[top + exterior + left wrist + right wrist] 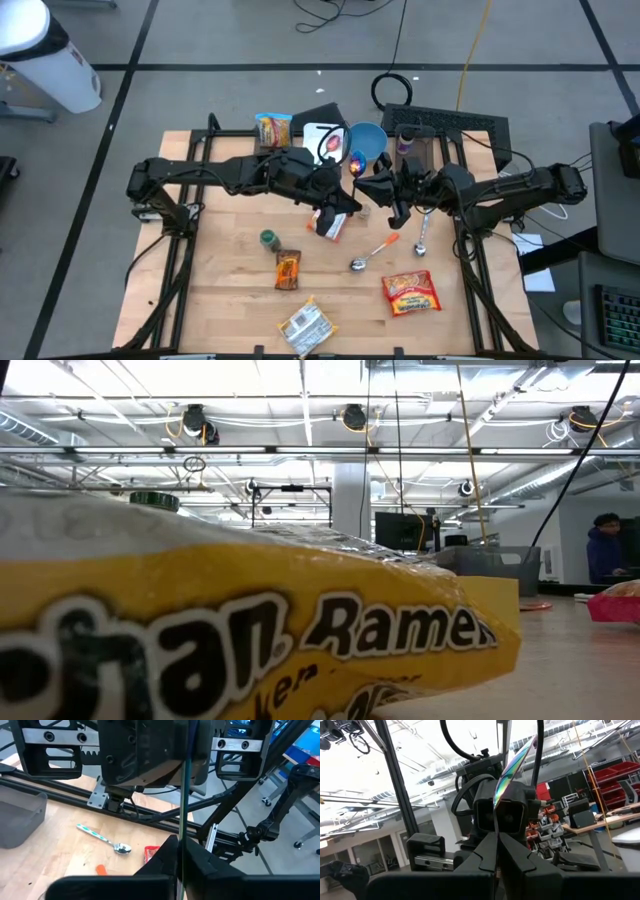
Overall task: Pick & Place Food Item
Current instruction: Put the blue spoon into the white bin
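Observation:
My two grippers meet above the middle of the table. A thin shiny spoon, seen edge-on, stands between them; in the left wrist view it is a narrow upright line. My left gripper reaches in from the table's left and is shut on it. My right gripper comes from the table's right and is shut on it too. In the high view the spoon shows between the two grippers, just in front of the blue bowl. My left gripper pinches the spoon's thin handle between its two fingers, coming almost level from the table's left. The spoon rises upright from the fingers, clear of the table. My right gripper pinches the spoon's handle between its two fingers, slanting upward from the table's right. The spoon's bowl stands up beyond the fingertips.
On the table lie a white-and-red packet, a green-lidded jar, a brown snack packet, two spoons, a red ramen packet and a yellow ramen packet near the front edge. A blue bowl stands at the far side.

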Robot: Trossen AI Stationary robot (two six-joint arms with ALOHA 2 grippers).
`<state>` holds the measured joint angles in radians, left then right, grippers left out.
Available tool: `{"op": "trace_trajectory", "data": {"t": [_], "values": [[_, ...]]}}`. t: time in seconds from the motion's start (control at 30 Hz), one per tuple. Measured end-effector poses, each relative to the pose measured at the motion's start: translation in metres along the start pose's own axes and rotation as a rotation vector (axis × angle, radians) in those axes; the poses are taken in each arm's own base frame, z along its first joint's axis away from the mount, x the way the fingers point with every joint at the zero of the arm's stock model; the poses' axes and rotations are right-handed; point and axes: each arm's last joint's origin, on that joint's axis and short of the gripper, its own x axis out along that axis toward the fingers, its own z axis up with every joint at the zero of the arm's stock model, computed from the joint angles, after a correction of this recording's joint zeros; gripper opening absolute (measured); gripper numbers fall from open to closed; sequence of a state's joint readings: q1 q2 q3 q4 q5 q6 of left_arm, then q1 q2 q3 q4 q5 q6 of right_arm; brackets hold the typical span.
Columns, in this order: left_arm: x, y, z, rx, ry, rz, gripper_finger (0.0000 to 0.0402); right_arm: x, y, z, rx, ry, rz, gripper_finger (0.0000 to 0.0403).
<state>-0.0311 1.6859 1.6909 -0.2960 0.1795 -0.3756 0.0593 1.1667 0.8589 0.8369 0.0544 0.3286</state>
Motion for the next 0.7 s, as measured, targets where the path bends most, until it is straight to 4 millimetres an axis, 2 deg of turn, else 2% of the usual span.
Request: {"op": "trace_trajectory", "data": {"t": [0.53, 0.7], "values": [[-0.0006, 0.0013, -0.0013, 0.025, 0.031, -0.029, 0.0006, 0.0, 0.0, -0.0006, 0.0, 0.006, 0.002, 0.0], [-0.0016, 0.0052, 0.0001, 0.021, 0.041, -0.055, 0.0005, 0.0, -0.0002, -0.0005, -0.001, 0.006, 0.001, 0.0015]]}}
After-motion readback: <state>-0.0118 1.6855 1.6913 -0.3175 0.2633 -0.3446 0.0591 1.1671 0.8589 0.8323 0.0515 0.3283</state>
